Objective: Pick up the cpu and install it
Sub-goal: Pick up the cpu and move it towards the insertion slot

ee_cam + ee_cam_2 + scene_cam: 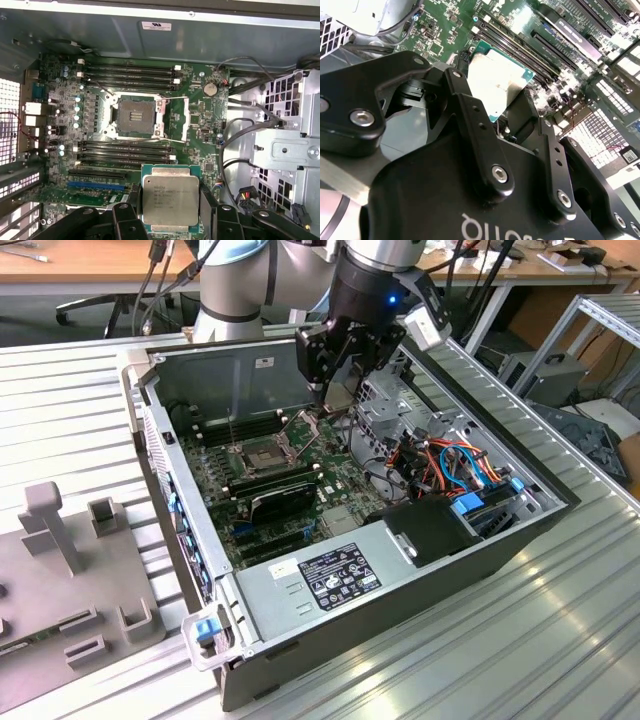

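Carrying the cpu (170,200) above the open computer case (420,575): the pick-up part of the task is judged complete and the install part not yet done, since the chip hangs clear of the motherboard (201,114) in both wrist views. The gripper (337,390) hovers over the far part of the board, while the socket (136,116) lies nearer and toward the exterior view's left, well apart from the chip. The socket is bare, and its metal load frame (176,118) is swung open to one side, so the seat appears ready. The fingers (207,197) are closed only as far as the chip's width, one against each of two opposite edges, clamping it flat with its silver-grey top facing the first wrist camera. The second wrist view shows the chip's green rim projecting beyond the fingertips. As a judgement, seating calls for the chip to be brought directly over the socket, squared to its outline, kept level, and set down gently with no sideways drag across the contacts.
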### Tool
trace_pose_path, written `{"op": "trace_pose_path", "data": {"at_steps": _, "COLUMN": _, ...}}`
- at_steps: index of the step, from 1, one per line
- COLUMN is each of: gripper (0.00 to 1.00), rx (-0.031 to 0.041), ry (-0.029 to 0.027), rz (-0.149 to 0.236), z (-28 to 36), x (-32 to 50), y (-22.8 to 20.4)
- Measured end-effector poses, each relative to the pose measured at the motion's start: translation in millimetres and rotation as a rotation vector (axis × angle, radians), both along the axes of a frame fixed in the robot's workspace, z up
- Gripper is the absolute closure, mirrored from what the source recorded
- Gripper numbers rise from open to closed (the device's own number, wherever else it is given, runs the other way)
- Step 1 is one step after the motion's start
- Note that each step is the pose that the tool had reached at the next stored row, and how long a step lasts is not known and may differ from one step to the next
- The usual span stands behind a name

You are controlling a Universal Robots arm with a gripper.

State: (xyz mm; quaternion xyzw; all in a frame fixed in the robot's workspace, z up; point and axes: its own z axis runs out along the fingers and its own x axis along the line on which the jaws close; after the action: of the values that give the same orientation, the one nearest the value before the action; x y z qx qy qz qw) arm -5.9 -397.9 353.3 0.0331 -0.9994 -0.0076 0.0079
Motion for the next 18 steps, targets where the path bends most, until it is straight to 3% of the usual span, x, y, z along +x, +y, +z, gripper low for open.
{"op": "trace_pose_path", "data": {"at_steps": 6, "gripper": 0.45, "rx": -0.0001, "ry": 0.0, "rz": 0.0, "z": -4.1, "x": -0.1, "y": 0.7}}
{"op": "trace_pose_path", "data": {"at_steps": 14, "gripper": 0.45, "rx": 0.0001, "ry": -0.0001, "rz": 0.0, "z": -7.9, "x": 0.0, "y": 9.4}}
{"op": "trace_pose_path", "data": {"at_steps": 18, "gripper": 0.45, "rx": 0.0002, "ry": -0.0001, "rz": 0.0, "z": -10.0, "x": 0.0, "y": 11.2}}
